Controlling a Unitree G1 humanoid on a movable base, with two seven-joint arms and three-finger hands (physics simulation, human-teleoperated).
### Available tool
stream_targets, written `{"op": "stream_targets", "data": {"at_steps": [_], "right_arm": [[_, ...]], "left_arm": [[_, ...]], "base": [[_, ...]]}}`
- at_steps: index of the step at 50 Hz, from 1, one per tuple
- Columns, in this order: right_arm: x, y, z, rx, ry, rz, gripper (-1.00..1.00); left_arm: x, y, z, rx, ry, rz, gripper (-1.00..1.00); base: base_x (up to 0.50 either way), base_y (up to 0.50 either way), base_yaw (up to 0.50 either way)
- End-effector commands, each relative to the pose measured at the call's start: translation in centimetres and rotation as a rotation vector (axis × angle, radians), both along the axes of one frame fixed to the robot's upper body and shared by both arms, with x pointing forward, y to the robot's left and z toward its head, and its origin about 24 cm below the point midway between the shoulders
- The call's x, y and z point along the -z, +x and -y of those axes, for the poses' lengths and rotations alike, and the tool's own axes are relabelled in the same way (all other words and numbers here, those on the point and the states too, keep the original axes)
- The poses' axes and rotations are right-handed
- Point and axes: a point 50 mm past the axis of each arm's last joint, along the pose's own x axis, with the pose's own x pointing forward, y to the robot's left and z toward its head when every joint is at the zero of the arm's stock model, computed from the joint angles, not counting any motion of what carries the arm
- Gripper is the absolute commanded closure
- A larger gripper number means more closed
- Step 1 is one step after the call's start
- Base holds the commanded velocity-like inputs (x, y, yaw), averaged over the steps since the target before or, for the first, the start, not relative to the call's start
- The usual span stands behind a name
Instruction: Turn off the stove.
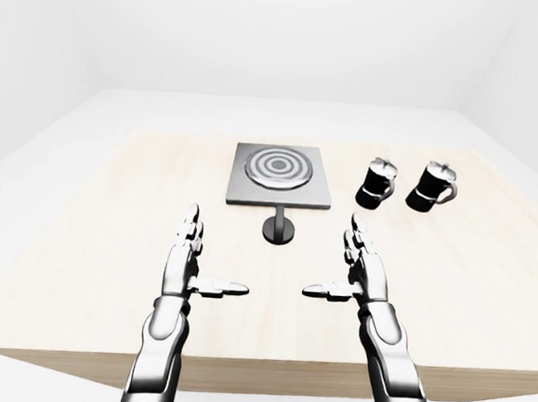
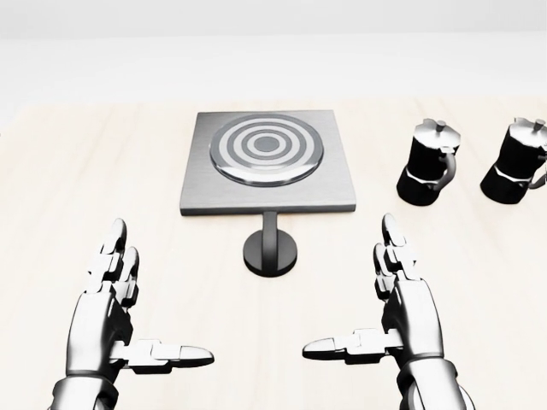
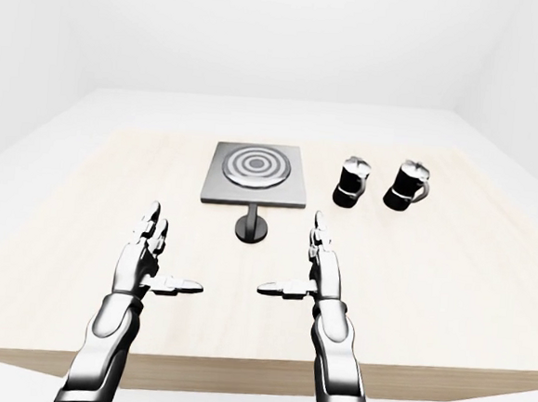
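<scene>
A square grey stove (image 2: 325, 188) with a ringed round burner (image 2: 267, 147) lies flat on the pale wooden table (image 2: 51, 222). Its black round knob (image 2: 270, 252) stands on a short stem just below the stove's lower edge in the head view. My left hand (image 2: 145, 299) hovers open at the lower left, fingers straight up and thumb pointing right. My right hand (image 2: 363, 295) mirrors it at the lower right, open, thumb pointing left. The knob sits above and between both hands, touched by neither.
Two black moka pots (image 2: 430, 162) (image 2: 518, 161) with steel lids stand right of the stove. The table's near edge (image 1: 265, 368) shows below my hands in the eye views. White floor and walls surround the table.
</scene>
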Motion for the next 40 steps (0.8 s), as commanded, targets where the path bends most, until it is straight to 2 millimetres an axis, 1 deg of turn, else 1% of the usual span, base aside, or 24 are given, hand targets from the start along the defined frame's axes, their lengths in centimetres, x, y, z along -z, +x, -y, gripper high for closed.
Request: {"op": "stream_targets", "data": {"at_steps": [1,12,32,39,40], "right_arm": [[0.07,0.03,-0.06,0.001,-0.003,-0.005,-1.00],[-0.10,-0.08,-0.03,0.005,0.002,-0.003,-1.00],[0.11,0.04,0.01,0.000,0.007,0.002,-1.00],[-0.06,0.00,-0.12,-0.004,0.003,0.003,-1.00],[-0.14,-0.02,-0.13,-0.005,0.003,0.003,-1.00]], "left_arm": [[-0.08,-0.02,-0.07,0.000,-0.003,-0.005,-1.00],[-0.03,-0.04,-0.07,0.001,-0.002,-0.005,-1.00],[-0.10,-0.09,-0.09,0.001,-0.003,-0.003,-1.00],[-0.20,-0.16,-0.07,0.003,-0.002,-0.004,-1.00],[0.03,0.01,-0.11,0.001,-0.003,-0.004,-1.00]], "base": [[0.20,0.18,0.00],[0.20,0.16,0.00],[0.20,0.00,0.00],[0.20,-0.01,0.00],[0.19,-0.02,0.00]]}}
